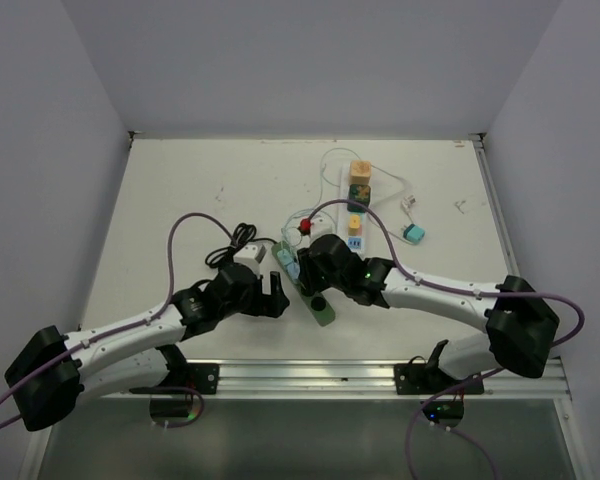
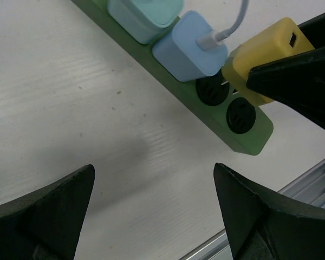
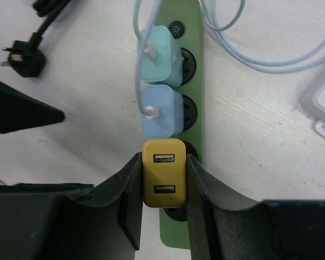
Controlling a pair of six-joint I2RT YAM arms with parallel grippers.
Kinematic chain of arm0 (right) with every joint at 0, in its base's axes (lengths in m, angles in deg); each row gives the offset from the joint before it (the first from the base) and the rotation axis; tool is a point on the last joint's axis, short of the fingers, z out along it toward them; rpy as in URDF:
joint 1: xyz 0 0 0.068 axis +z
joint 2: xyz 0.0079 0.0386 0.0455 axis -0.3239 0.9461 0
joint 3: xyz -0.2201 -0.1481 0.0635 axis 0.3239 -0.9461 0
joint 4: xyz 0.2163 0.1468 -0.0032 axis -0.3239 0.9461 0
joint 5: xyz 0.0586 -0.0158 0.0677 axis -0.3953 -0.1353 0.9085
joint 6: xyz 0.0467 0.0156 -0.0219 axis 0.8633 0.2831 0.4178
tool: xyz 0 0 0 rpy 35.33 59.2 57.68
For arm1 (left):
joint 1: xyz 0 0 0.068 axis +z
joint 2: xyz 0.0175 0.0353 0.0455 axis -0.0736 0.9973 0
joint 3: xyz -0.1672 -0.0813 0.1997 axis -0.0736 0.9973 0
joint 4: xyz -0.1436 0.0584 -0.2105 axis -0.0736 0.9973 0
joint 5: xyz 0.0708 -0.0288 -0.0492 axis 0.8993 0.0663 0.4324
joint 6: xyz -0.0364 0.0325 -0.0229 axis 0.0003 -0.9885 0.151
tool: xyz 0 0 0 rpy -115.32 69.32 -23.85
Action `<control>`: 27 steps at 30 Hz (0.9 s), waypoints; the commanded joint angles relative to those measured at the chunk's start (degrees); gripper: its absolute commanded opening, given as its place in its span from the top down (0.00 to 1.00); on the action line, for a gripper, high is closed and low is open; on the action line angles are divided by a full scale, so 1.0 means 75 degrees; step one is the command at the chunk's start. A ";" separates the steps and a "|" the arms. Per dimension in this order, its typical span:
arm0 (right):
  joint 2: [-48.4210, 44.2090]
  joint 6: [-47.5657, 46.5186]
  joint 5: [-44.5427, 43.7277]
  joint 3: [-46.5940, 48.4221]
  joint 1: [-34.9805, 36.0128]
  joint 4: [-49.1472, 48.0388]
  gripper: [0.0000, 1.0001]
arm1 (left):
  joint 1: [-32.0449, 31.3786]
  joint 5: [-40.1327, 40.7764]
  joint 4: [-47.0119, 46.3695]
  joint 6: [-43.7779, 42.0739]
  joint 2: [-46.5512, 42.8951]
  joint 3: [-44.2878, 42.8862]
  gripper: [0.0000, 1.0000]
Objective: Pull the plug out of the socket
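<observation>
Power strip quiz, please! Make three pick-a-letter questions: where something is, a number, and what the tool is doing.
1. Where is the yellow plug? A between two plugs; B just above the power strip; C on the table.
2. How many USB holes does it show? A one; B four; C two.
3. The right tool is: A shut on the yellow plug; B open above it; C holding a cable.
Answers: B, it is out of its socket; C, two slots on its face; A, fingers press its sides.
</observation>
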 commanded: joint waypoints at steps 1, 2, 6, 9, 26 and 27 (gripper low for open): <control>0.0067 -0.0092 -0.0692 0.0634 0.0458 -0.0244 1.00 | -0.0259 -0.0201 -0.0975 0.0183 0.0391 -0.0194 0.06; 0.0102 -0.0080 -0.0728 0.0622 0.0471 -0.0278 1.00 | -0.0329 -0.0155 -0.1068 0.0194 0.0566 -0.0229 0.06; -0.0003 0.0060 -0.1019 0.0575 0.0495 -0.0268 1.00 | -0.0400 0.0056 -0.0953 0.0171 0.0779 -0.0370 0.06; -0.0388 0.0049 -0.1266 0.0412 0.0471 0.0013 1.00 | -0.0400 0.0267 -0.0672 0.0054 0.0592 -0.0452 0.05; -0.2690 0.1139 0.1319 -0.2003 -0.5327 -0.0219 0.96 | -0.0388 0.2259 0.1273 -0.0508 0.0474 -0.1530 0.02; -0.2501 0.1232 0.1578 -0.1899 -0.5608 -0.0406 0.96 | -0.0388 0.2329 0.1309 -0.0590 0.0486 -0.1588 0.02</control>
